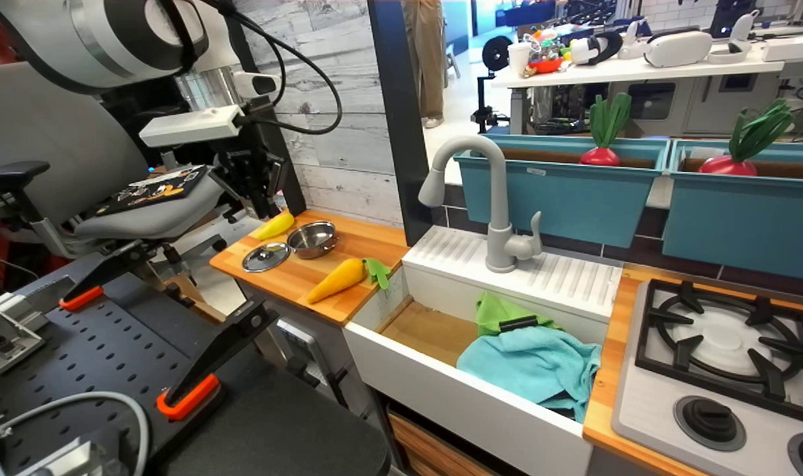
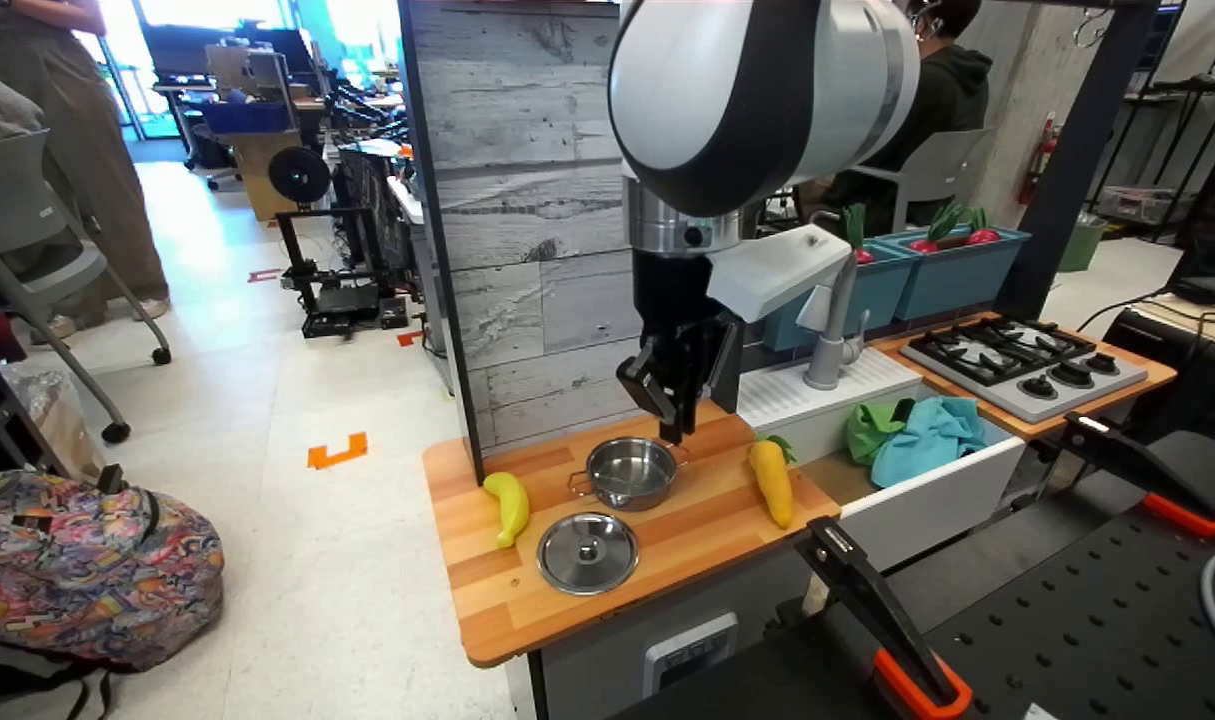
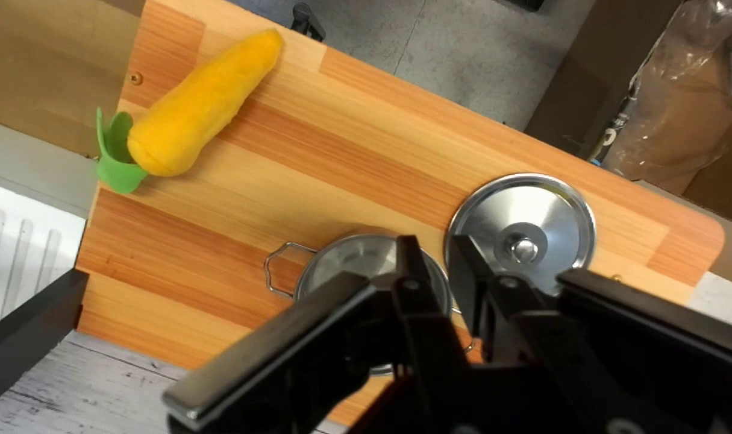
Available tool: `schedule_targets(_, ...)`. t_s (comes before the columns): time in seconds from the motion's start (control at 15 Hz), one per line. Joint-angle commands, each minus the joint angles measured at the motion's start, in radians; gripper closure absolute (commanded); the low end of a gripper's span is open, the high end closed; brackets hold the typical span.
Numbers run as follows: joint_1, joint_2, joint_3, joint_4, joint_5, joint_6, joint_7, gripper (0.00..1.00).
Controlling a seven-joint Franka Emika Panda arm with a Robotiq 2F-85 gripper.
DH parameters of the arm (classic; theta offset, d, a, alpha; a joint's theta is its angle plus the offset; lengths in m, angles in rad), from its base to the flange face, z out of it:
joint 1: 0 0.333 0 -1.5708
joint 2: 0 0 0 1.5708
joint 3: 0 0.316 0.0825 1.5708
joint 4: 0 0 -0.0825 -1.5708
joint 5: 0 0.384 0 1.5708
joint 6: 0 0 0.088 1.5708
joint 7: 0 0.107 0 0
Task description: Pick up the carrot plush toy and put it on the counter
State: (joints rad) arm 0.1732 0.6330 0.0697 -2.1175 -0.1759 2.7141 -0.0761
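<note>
The carrot plush toy [image 3: 203,105] is yellow-orange and tapered, with a green tuft at its thick end. It lies on the wooden counter [image 3: 341,157] at the end beside the sink. It also shows in both exterior views [image 1: 337,281] [image 2: 771,480], with the tuft at the counter's sink-side edge. My gripper [image 3: 435,241] points down with its fingertips a short gap apart and nothing between them. In the wrist view its fingertips overlap the pot and the lid, well away from the carrot. In an exterior view the gripper [image 2: 674,425] hangs above the counter near the pot.
A metal pot [image 2: 632,472] and its lid [image 2: 587,553] sit on the counter with a yellow banana toy [image 2: 509,508]. A plank wall [image 2: 537,230] stands behind. The sink [image 1: 467,410] holds green and blue cloths [image 1: 533,363], with a faucet [image 1: 498,198] behind it.
</note>
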Motion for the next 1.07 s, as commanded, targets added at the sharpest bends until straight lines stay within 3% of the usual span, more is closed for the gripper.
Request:
schedule_targets(0.0,-0.050,-0.015,0.042,-0.008,0.014,-0.023,-0.079,0.95)
schedule_targets(0.07,-0.054,-0.014,0.043,-0.005,0.014,-0.034,-0.085,0.72)
schedule_targets(0.13,-0.050,-0.010,0.037,0.001,0.012,-0.048,-0.081,0.70)
schedule_targets(0.2,-0.044,-0.005,0.028,0.008,0.010,-0.059,-0.068,0.68)
schedule_targets(0.27,-0.034,0.000,0.020,0.002,0.002,-0.027,-0.053,0.85)
schedule_targets(0.4,-0.035,0.000,0.020,0.002,0.002,-0.033,-0.053,0.69)
schedule_targets(1.0,-0.035,0.000,0.020,0.002,0.002,-0.034,-0.053,0.68)
